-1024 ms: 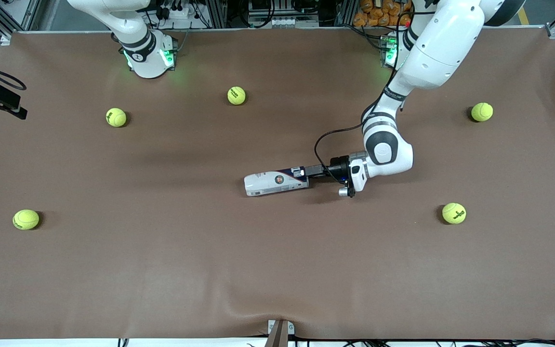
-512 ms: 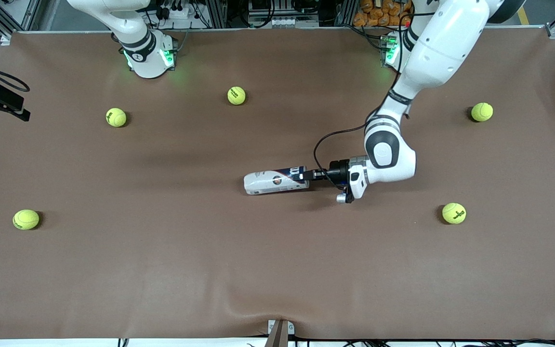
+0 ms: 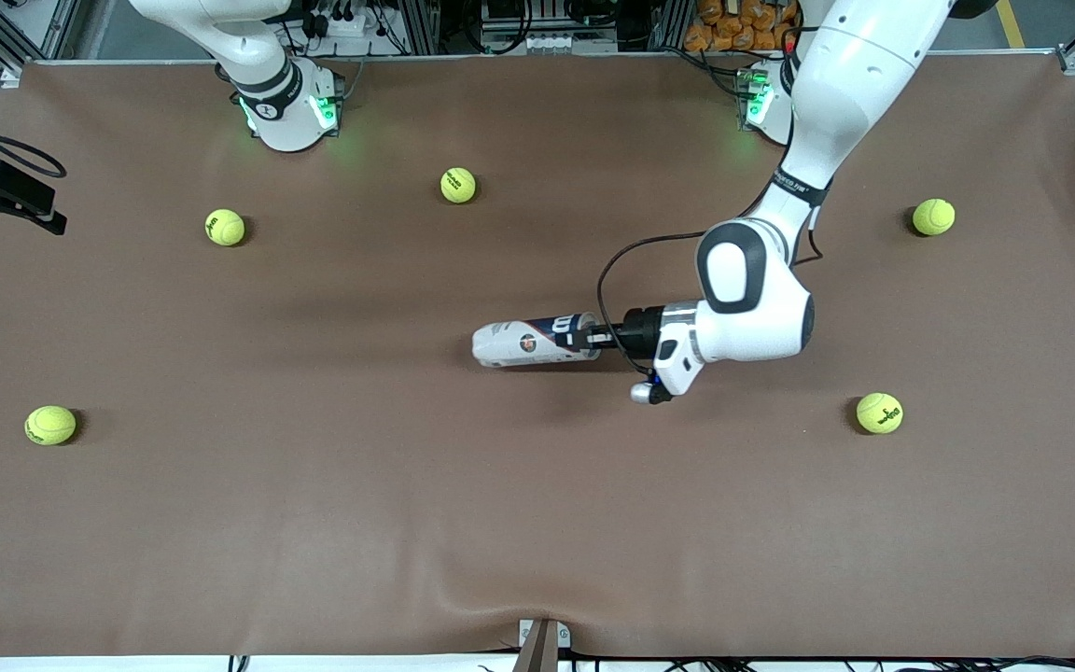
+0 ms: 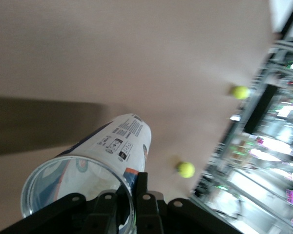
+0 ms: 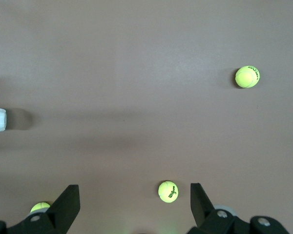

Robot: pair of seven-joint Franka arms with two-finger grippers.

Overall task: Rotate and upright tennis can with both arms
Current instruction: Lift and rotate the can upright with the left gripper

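Now, left end effector (image 3: 593, 338) clamped on tennis can's (image 3: 530, 343) open rim (can tilted, rim end off the table), right end effector (image 5: 135, 204) spread wide, empty.

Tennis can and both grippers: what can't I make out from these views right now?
- Tennis can: whether its white end is off the table; front view too high to tell.
- Left gripper: shut on the can's open rim; fingertips visible in the left wrist view.
- Right gripper: open; arm and part of hand outside front view.
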